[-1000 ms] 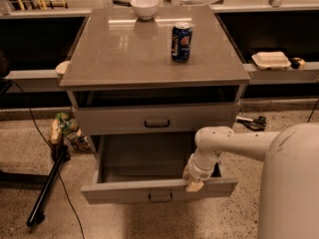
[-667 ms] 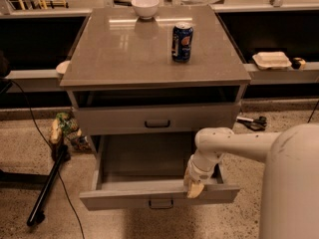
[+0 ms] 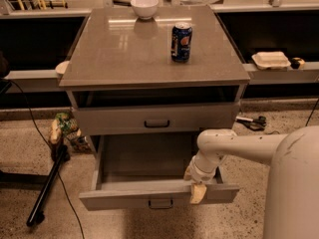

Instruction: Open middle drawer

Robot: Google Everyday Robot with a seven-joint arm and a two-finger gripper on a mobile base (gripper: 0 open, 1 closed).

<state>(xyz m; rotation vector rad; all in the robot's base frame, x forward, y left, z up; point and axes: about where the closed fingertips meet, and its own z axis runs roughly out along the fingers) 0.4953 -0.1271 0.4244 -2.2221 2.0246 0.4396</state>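
The middle drawer (image 3: pixel 124 199) is a grey drawer with a small dark bar handle (image 3: pixel 160 203). It stands pulled far out of the grey cabinet (image 3: pixel 149 59), and its inside looks empty. My gripper (image 3: pixel 194 183) is at the right part of the drawer's front panel, straddling its top edge. One cream finger (image 3: pixel 198 194) hangs over the outside face and the other sits inside. The closed drawer above it (image 3: pixel 157 118) has its own dark handle. Anything below the open drawer is hidden.
A blue soda can (image 3: pixel 181 42) and a white bowl (image 3: pixel 144 6) stand on the cabinet top. A white tray (image 3: pixel 270 59) lies on the right ledge. A black stand (image 3: pixel 47 188), cables and a small bag (image 3: pixel 62 126) are on the floor at the left.
The middle drawer has slid further out toward the camera. My gripper has moved with it, staying on the front panel.
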